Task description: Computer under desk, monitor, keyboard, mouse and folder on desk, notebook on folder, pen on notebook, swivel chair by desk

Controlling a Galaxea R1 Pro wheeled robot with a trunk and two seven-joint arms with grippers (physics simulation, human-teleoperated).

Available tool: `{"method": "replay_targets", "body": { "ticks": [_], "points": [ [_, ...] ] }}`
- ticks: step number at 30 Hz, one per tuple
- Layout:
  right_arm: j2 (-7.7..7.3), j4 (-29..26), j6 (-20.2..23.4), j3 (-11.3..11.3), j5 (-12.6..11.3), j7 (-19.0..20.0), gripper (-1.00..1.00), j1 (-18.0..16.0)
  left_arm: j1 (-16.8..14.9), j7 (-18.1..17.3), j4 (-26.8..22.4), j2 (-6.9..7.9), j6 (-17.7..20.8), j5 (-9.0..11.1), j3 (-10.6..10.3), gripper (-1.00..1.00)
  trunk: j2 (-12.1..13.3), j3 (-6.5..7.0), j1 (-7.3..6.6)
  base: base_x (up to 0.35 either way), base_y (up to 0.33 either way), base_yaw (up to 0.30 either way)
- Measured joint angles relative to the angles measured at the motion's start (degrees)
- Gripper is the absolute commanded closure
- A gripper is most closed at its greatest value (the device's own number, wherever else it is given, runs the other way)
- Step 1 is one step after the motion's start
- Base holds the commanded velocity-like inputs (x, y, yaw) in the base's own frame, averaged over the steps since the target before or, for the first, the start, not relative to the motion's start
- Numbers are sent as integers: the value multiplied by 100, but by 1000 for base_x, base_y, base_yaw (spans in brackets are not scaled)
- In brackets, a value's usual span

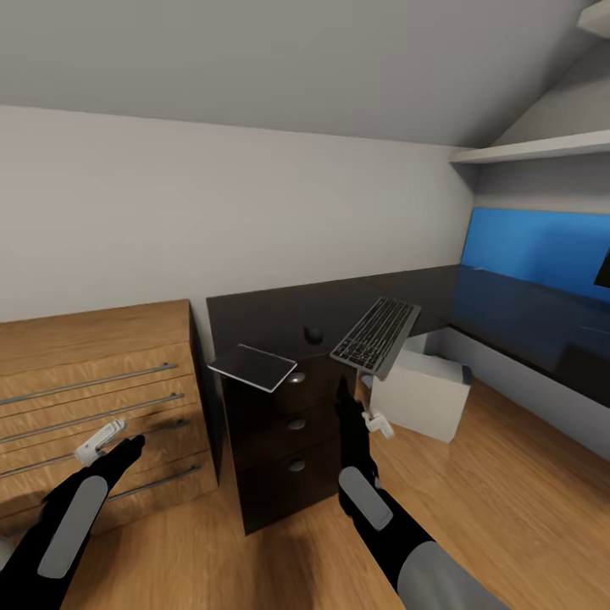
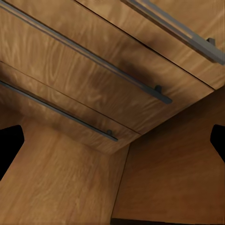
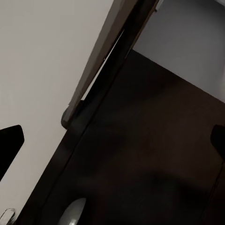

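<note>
The keyboard (image 1: 376, 335), mouse (image 1: 313, 335) and notebook (image 1: 252, 367) are on the table (image 1: 271, 318), though keyboard and notebook overhang its front edge and sit well apart from the monitor (image 1: 602, 271) at the far right, so most arranging looks left to do; the computer (image 1: 421, 394) stands on the floor at the table's edge. Both hands, left (image 1: 108, 442) and right (image 1: 354, 415), hang low, open and empty. The glossy black table runs along a pale wall to a blue panel (image 1: 534, 246), under a sloped ceiling, with a wood chest (image 1: 93, 398) beside it

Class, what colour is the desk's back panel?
Bright blue back panel, best seen in the head view.
</note>
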Motion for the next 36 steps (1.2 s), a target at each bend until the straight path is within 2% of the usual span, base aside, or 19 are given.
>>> {"method": "replay_targets", "body": {
  "ticks": [36],
  "points": [
    [0, 21, -31, -40, -10, -9, -100, 0, 0, -7, -1, 35, 0, -11, 8, -100, 0, 0, 2, 102, 0, 0]
  ]
}}
